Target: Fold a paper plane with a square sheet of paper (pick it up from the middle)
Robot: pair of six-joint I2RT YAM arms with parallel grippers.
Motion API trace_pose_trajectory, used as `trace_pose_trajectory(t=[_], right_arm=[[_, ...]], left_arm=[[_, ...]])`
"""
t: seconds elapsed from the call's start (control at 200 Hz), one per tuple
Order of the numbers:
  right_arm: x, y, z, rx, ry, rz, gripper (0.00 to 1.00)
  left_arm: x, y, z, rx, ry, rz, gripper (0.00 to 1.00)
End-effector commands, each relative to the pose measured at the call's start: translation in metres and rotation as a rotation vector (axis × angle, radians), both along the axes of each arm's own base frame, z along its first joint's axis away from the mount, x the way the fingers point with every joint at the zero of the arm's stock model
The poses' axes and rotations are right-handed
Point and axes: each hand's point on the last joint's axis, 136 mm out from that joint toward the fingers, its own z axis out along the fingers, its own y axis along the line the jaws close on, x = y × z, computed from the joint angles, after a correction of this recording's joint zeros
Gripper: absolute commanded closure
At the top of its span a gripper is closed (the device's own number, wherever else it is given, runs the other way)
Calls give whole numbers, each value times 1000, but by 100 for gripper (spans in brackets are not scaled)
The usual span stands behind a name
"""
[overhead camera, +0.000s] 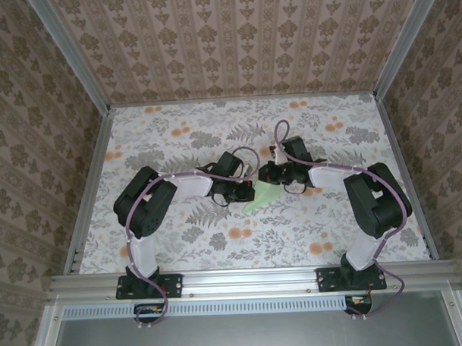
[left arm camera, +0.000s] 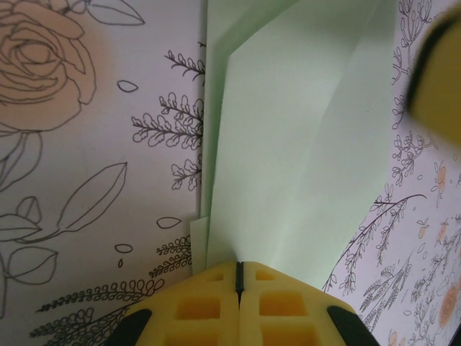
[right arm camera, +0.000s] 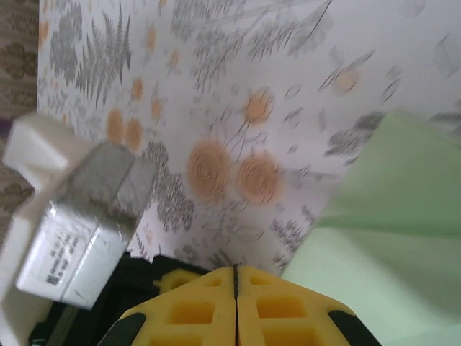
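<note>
Walled in on three sides by brown damask wallpaper (overhead camera: 234,36), with aluminium rails at the corners and along the near edge. Spread across the whole table, a tablecloth (overhead camera: 176,129) printed with grey ferns and orange blossoms.

At the middle of that cloth, between the two wrists: a pale green paper (overhead camera: 260,196), plain, unmarked and already folded. From above, reads as a narrow wedge tapering to a point toward the near left. From the left wrist, shows overlapping layers: a long crease running up its length, a slanted fold edge across the upper part, and a small corner of an under-layer peeking out at the lower left. Narrows down to the yellow fingertips there and disappears at their seam.

Left arm (overhead camera: 145,202): bolted at the near left, rising to a black elbow, then bending inward with the forearm reaching right toward centre. Left gripper (left arm camera: 239,277): pressed together, only a thin dark line between the yellow pads, pinching the paper's near end as far as can be told.

Right arm (overhead camera: 376,198): mirrored, elbow out to the right, forearm angled in to the left. Right gripper (right arm camera: 235,277): likewise closed pad to pad, nothing seen between them. Paper lying just beside it to the right; touching or not, cannot tell. To its left, a white-and-grey box (right arm camera: 72,216) — blurred, close to the lens.
</note>
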Motion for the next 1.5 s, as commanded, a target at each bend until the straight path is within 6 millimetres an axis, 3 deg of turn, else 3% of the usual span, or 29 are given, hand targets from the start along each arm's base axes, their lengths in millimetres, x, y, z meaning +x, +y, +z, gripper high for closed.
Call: trace_pose_trajectory(t=[0.0,0.18,0.32,0.495,0.77,0.94,1.145,1.345,1.495], right_arm=[[-10,2,-25,16,87,-16,92],[-23,-1,-47,-13,140,10,93],[-22,-15,-61,-88,157,5,93],[-2,-52,-73,-155,142,-110,94],[28,-89,-80,-175,154,-249,94],[43,-108,-71,-133,154,-332,92],[55,-115,-55,-136,141,-345,92],[60,-113,-20,-106,89,-346,92],[45,-96,5,-50,57,-306,91]], left_arm=[[-48,67,-63,325,186,25,100],[-48,69,-62,327,186,27,100],[-48,70,-63,334,189,26,100],[-51,72,-63,338,189,21,100],[-56,76,-64,343,194,18,100],[-56,76,-64,345,196,17,100],[-56,75,-64,338,194,15,100],[-54,73,-62,329,188,13,100],[-51,69,-60,316,182,15,100]])
